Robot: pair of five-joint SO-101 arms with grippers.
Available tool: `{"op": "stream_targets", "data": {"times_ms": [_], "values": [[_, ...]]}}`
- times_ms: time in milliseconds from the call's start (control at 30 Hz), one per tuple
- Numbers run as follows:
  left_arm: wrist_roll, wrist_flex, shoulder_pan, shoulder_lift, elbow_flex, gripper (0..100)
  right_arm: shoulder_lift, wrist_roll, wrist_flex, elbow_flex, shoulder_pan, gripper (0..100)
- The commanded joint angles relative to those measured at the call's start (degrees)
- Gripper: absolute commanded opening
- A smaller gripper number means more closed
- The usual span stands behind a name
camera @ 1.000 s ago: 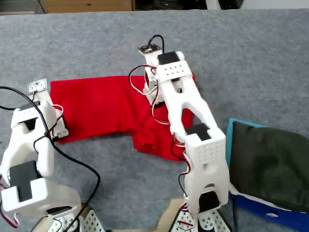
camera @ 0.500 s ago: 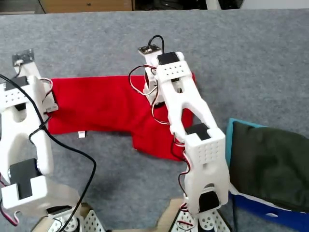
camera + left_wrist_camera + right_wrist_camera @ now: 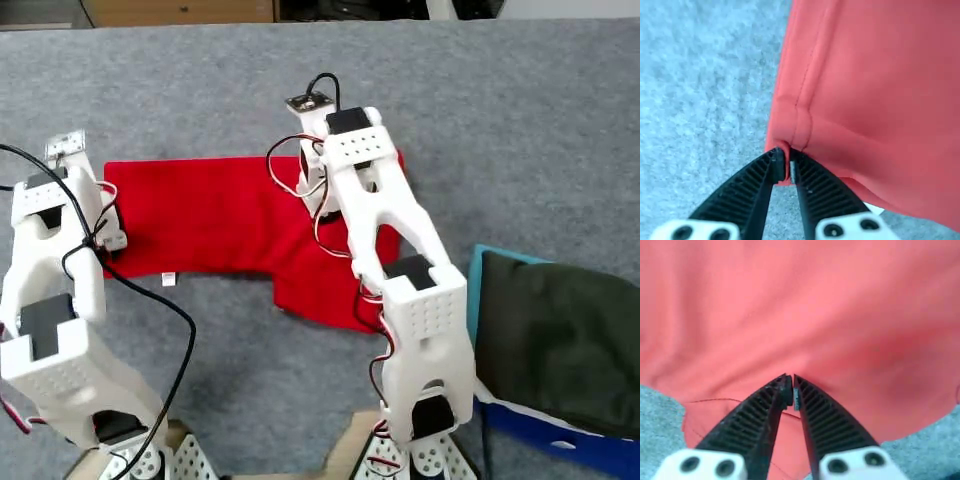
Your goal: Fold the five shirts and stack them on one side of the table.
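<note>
now left gripper pinches red shirt hem corner only; right gripper fingers pressed together mid-shirt; thin grip may slip during fold.

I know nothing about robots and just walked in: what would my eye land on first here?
A bright red shirt lies spread on the grey table, under two white arms. The left gripper pinches its corner and the right gripper is over cloth farther in, both with fingers shut. At the table's right edge sits a dark green shirt on blue cloth.
</note>
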Motion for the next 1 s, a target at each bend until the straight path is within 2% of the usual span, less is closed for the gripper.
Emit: {"op": "stream_targets", "data": {"times_ms": [0,333,467,533,667,800,967], "values": [[-0.6,-0.8,-1.2,0.5,-0.5,2,-0.2,0.2,-0.4,-2.1,1.2,1.9],[-0.4,1.4,-1.4,0.9,-0.5,3,-0.2,0.5,-0.4,-2.2,1.2,2.3],[-0.4,3.3,-1.6,0.8,-0.6,14,-0.2,1.4,-0.5,-2.3,1.2,2.3],[-0.5,5.3,-2.0,0.8,-1.4,17,-0.4,1.4,-0.7,-2.3,1.2,2.3],[-0.5,11.7,-4.5,0.8,-7.3,17,-0.6,1.2,0.3,-4.4,1.2,2.3],[-0.6,19.6,-6.9,0.8,-15.8,17,-0.3,1.3,4.7,-13.9,0.5,2.3],[-2.2,25.1,-7.4,0.8,-20.2,17,1.5,1.6,5.5,-25.4,-4.8,2.3]]}}
